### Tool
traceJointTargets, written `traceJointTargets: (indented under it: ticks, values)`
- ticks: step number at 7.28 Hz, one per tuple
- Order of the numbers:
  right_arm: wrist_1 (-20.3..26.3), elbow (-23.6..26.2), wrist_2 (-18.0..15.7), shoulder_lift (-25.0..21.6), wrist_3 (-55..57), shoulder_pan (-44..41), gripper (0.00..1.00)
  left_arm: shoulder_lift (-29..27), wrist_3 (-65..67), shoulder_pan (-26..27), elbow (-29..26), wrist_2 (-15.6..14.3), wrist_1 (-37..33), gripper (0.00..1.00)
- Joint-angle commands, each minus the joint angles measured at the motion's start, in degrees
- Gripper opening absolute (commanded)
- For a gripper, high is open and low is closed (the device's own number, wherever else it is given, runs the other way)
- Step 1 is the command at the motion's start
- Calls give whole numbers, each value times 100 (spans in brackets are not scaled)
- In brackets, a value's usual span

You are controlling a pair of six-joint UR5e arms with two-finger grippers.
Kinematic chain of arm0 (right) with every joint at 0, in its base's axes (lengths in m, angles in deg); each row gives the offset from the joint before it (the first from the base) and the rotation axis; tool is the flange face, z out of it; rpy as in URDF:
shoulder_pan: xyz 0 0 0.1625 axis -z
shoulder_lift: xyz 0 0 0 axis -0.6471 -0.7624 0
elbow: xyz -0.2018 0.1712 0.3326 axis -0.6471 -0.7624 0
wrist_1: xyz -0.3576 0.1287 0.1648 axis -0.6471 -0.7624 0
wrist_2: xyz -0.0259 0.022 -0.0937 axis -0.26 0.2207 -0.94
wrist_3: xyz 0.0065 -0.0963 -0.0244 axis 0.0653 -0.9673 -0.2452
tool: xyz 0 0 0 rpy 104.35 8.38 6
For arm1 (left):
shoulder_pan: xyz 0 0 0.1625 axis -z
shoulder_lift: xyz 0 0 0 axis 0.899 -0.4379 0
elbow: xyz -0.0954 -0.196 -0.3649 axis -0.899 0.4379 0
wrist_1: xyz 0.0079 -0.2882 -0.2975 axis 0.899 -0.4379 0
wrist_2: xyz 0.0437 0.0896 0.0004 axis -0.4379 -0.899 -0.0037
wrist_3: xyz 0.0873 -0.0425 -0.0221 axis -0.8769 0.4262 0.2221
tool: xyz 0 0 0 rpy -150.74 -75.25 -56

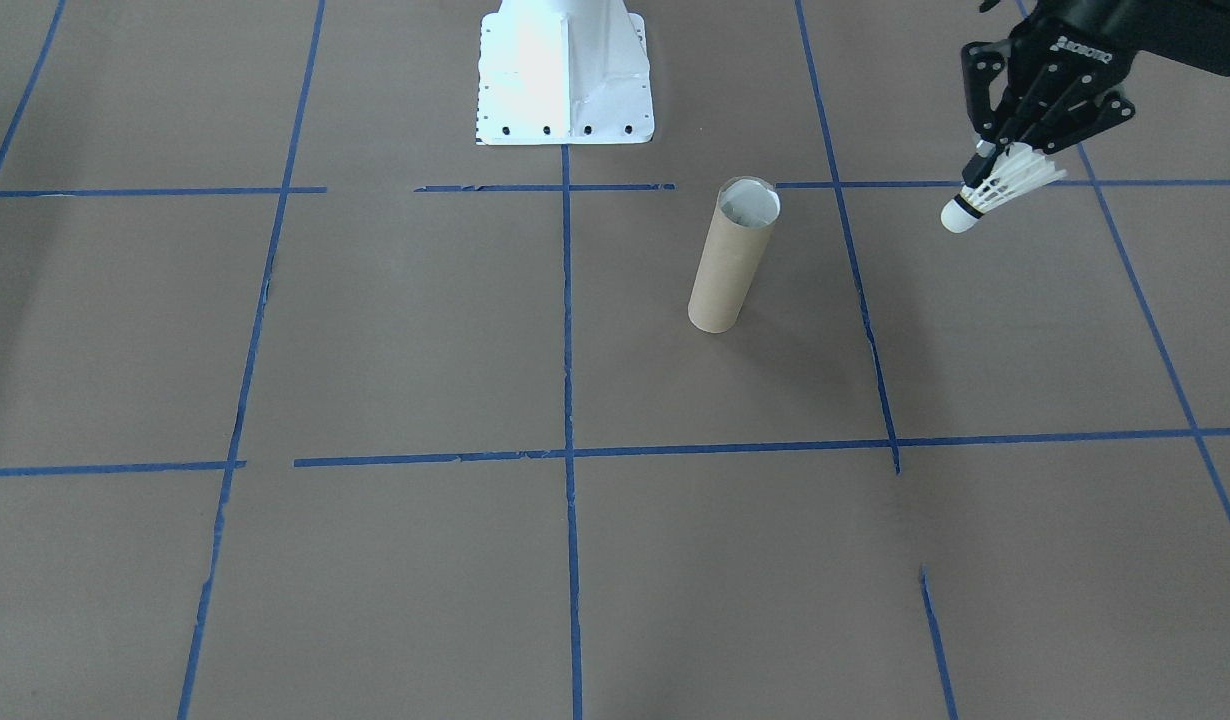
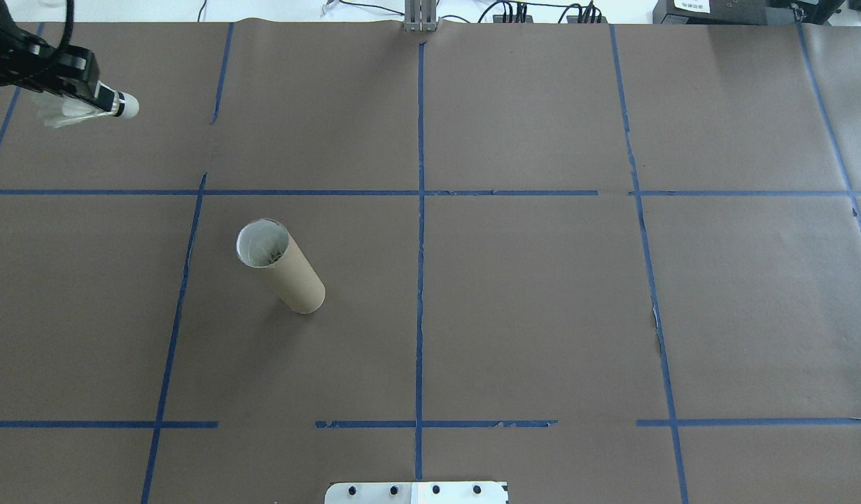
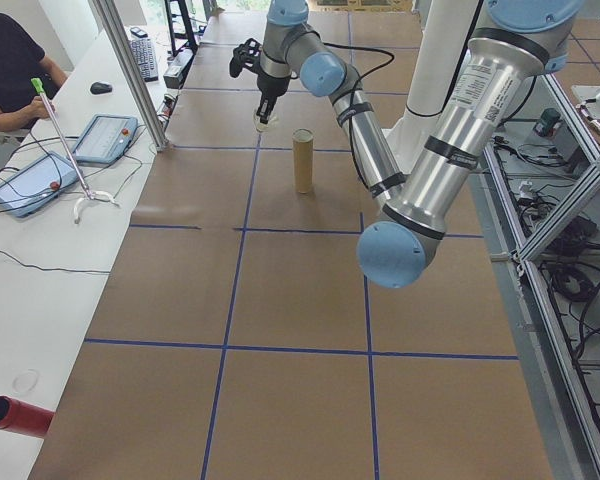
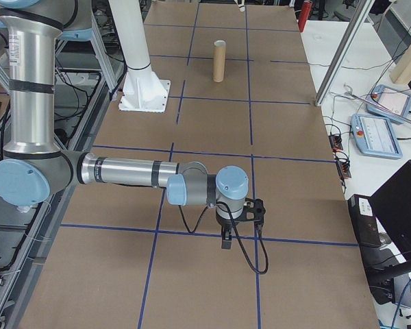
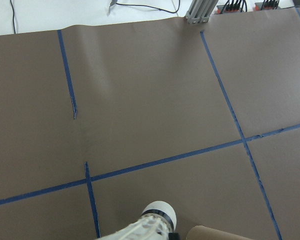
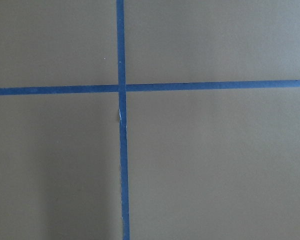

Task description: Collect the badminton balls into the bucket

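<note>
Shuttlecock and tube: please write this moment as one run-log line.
left gripper: shut on shuttlecock, lifted, beside tube | tube: upright | right gripper: away, state unclear

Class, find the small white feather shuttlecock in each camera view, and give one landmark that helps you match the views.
Front-facing: small white feather shuttlecock upper right, held in the left gripper.
Overhead: far upper left.
Exterior left: top centre, at the tip of the near arm.
Exterior right: just in view at the top edge, right of centre.
Left wrist: bottom edge, cork tip forward.
Right wrist: not in view.
Shared landmark: the upright brown cardboard tube, standing near it.
</note>
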Motion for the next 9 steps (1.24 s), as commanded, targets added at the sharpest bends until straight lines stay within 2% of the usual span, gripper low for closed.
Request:
traceJointTargets:
  ticks: [1, 2, 4, 5, 9]
  values:
    - [0, 0, 0, 0, 0, 0, 100, -1098, -1, -778, 16, -622, 1854, 0]
    - [0, 0, 0, 0, 0, 0, 100, -1450, 43, -1103, -132, -816, 2330, 0]
    - [0, 0, 0, 0, 0, 0, 100, -2022, 52, -1501, -859, -888, 2816, 0]
    - [0, 0, 0, 0, 0, 0, 100, -2199, 43, -1685, -1185, -984, 2853, 0]
    - [0, 0, 0, 0, 0, 0, 100, -2508, 43, -1923, -1794, -1345, 2959, 0]
